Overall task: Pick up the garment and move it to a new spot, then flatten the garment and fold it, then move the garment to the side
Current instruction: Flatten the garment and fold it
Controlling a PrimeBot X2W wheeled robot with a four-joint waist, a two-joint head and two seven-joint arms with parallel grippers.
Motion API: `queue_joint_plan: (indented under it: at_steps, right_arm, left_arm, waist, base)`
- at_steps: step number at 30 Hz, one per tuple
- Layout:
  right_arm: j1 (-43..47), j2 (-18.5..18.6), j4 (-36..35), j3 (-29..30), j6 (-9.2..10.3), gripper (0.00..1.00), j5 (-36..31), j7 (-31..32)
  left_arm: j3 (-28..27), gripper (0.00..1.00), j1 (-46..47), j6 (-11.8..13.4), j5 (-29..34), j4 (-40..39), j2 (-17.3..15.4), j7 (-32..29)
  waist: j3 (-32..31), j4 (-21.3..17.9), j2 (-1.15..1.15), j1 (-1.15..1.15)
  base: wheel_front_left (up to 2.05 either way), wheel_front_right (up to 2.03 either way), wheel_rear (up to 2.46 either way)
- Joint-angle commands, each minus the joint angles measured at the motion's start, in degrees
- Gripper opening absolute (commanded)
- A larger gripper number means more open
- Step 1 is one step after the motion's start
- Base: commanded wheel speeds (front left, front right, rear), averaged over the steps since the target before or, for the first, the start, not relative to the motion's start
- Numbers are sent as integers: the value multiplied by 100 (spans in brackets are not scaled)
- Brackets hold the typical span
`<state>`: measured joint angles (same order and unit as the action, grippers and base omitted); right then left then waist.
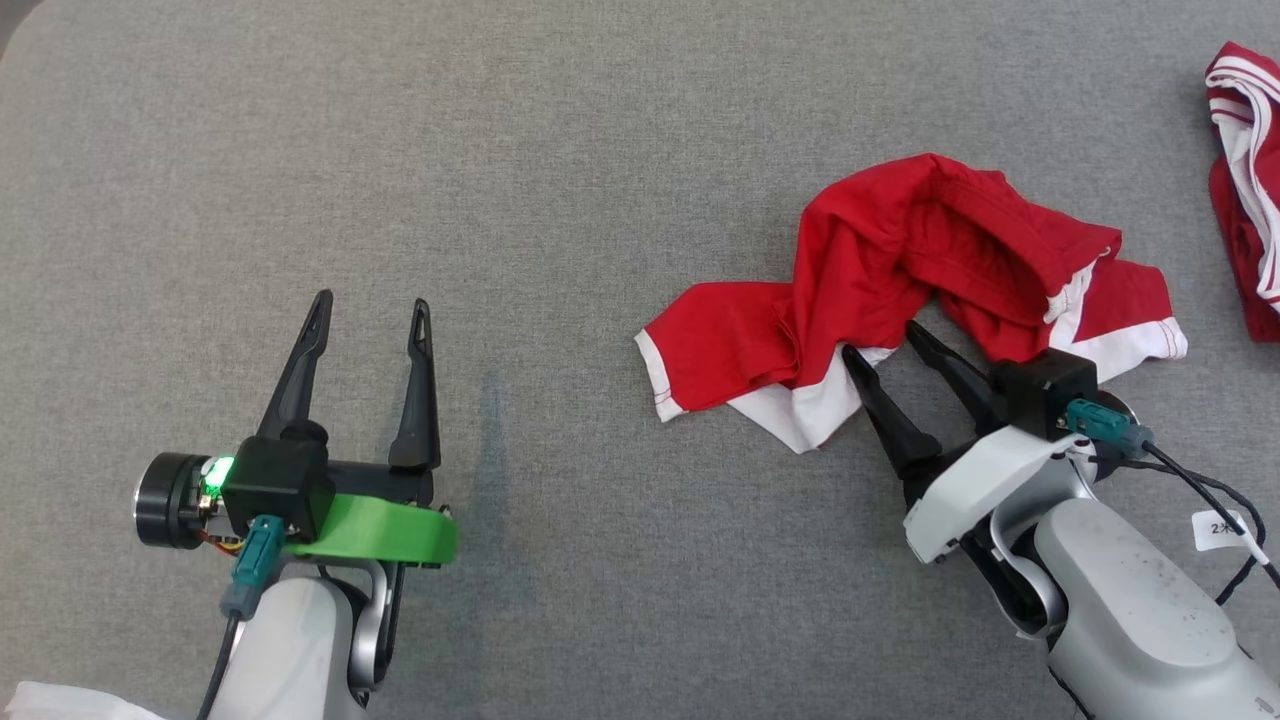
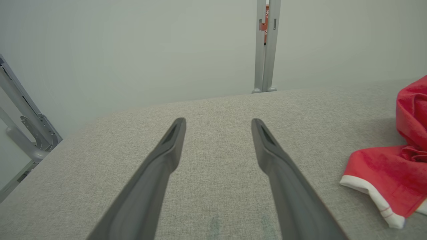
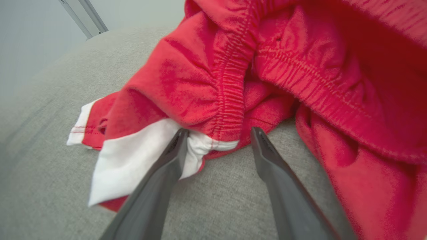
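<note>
The garment (image 1: 900,280) is a crumpled pair of red shorts with white trim, lying in a heap on the grey table right of centre; its elastic waistband (image 3: 230,83) fills the right wrist view, and a leg (image 2: 387,176) reaches into the left wrist view. My right gripper (image 1: 885,340) is open at the heap's near edge, its fingertips touching the fabric, with a fold of waistband and white trim between them (image 3: 218,133). Far to the left my left gripper (image 1: 370,305) stands open over bare table, nothing between its fingers (image 2: 218,123).
A second red and white garment (image 1: 1245,190) lies at the table's right edge. The grey fabric table (image 1: 500,150) stretches wide to the left and far side. A metal post (image 2: 267,46) stands behind the table's far edge, and a frame (image 2: 23,123) at its left.
</note>
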<state>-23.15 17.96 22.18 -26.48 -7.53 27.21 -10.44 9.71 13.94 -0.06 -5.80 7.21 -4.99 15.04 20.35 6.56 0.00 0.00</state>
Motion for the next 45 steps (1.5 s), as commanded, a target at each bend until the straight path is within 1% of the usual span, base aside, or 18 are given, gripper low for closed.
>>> queue_joint_plan:
  at_steps: [1, 5, 8, 10, 13, 18, 22, 25, 26, 27, 28, 35, 39, 45]
  right_arm:
    - [-88, 23, 59, -75, 10, 0, 101, -50]
    - [-151, 144, 98, -199, 10, 0, 196, -231]
    - [-5, 211, -78, -96, 10, 0, 156, -352]
    - [172, 248, -254, 71, 10, 0, 68, -390]
    - [558, 250, -579, 496, 10, 0, -125, -422]
    - [1371, 78, -1145, 1401, 10, 0, -513, -302]
    - [1974, -254, -1542, 2114, 10, 0, -805, -10]
    - [2245, -528, -1705, 2412, 10, 0, -936, 197]
    - [2290, -582, -1734, 2448, 10, 13, -971, 236]
    - [2327, -633, -1780, 2468, 10, 49, -1015, 275]
    - [2346, -667, -1825, 2467, 10, 100, -1048, 267]
    - [2521, -787, -2273, 2359, 10, 100, -1206, 93]
    - [2592, -756, -2574, 2331, 10, 100, -1293, 8]
    - [2534, -688, -2825, 2501, 10, 100, -1388, 66]
  left_arm:
    - [5, 100, 108, -27, 53, 1, 3, 16]
    - [3, 100, 79, -29, 67, 1, 12, 16]
    - [-10, 100, 28, -32, 74, -10, 11, 16]
    - [-30, 100, -23, -19, 85, -11, 5, 16]
    - [-71, 100, -95, 4, 88, 2, -13, 16]
    - [-105, 100, -174, 4, 88, 16, -35, 17]
    - [-111, 100, -203, -3, 96, 26, -52, 17]
    - [-109, 100, -196, -14, 104, 20, -57, 17]
    - [-106, 100, -195, -16, 104, 20, -57, 17]
    - [-100, 100, -193, -21, 108, 25, -57, 17]
    - [-96, 100, -193, -24, 111, 32, -59, 17]
    - [-162, 100, -379, 24, 79, 70, -102, 17]
    - [-212, 100, -548, 73, 51, 54, -119, 17]
    - [-222, 100, -702, 121, 62, -12, -142, 17]
  waist:
    - [-13, -6, 0, 0]
    - [-52, -32, 0, 0]
    - [-91, -64, 0, 0]
    - [-125, -96, 0, 0]
    - [-204, -173, 0, 0]
    - [-291, -284, 0, 0]
    - [-323, -342, 0, 0]
    - [-320, -361, 0, 0]
    - [-322, -363, 0, 0]
    - [-327, -363, 0, 0]
    - [-334, -362, 0, 0]
    - [-576, -401, 0, 0]
    - [-742, -437, 0, 0]
    - [-923, -411, 0, 0]
  base:
    - [0, 0, 0]
    - [0, 0, 0]
    - [0, 0, 0]
    - [0, 0, 0]
    - [0, 0, 0]
    - [0, 0, 0]
    - [0, 0, 0]
    - [0, 0, 0]
    - [0, 0, 0]
    - [0, 0, 0]
    - [0, 0, 0]
    - [0, 0, 0]
    - [0, 0, 0]
    - [0, 0, 0]
